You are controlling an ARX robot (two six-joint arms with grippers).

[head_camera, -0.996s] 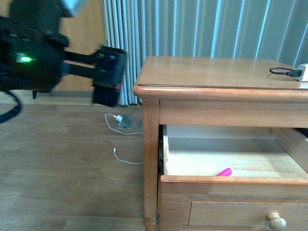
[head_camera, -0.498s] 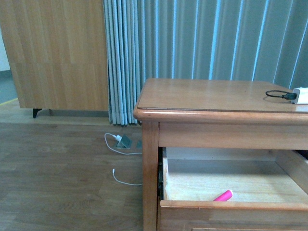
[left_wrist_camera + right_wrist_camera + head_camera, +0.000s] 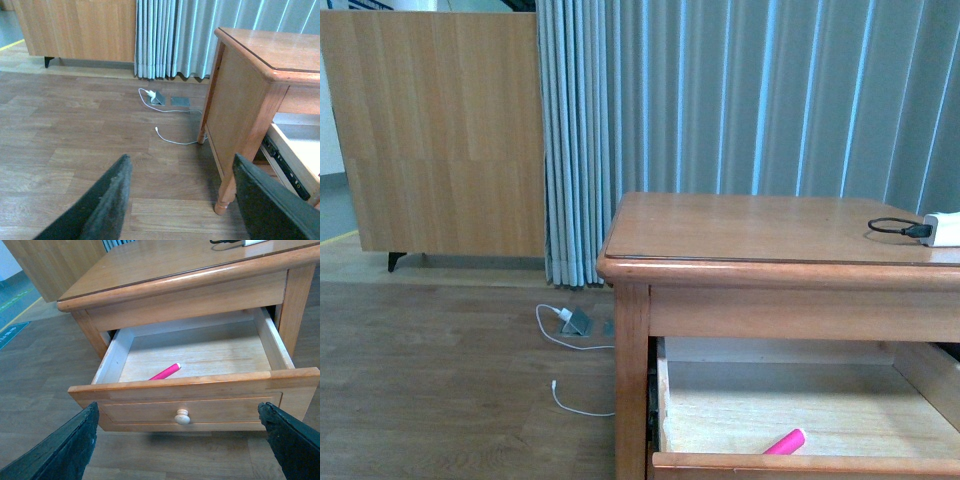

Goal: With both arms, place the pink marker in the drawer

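Inside the honey-brown wooden drawer (image 3: 190, 410) lies the bright pink marker (image 3: 165, 371); left pincer (image 3: 181, 159) and right pincer (image 3: 177, 407) gape empty; closing likely remains.

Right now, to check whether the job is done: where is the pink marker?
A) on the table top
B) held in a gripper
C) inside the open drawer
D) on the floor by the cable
C: the pink marker lies loose on the bottom board of the open drawer, near its front wall.
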